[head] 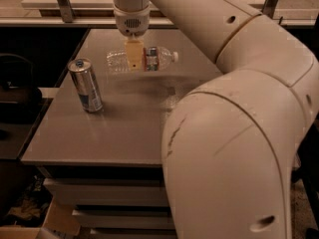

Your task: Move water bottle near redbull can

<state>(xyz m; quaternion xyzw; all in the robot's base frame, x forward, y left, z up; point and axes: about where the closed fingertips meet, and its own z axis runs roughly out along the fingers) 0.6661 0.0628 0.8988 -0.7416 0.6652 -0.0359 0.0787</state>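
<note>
Currently the gripper (133,63) hangs over the far half of the flat grey desk (124,128). Its fingers are clamped on the small clear ribbed plastic water bottle (158,59), held sideways with its white cap pointing right. The tall slim silver-and-blue redbull can (86,85) stands upright near the left edge, close to the bottle's base.

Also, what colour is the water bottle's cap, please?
The cap is white, camera view; tool grips the water bottle midway.

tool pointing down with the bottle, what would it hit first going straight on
Probably the bare table, bottle first; the tool hangs over its far middle, and the can stands off to one side.
</note>
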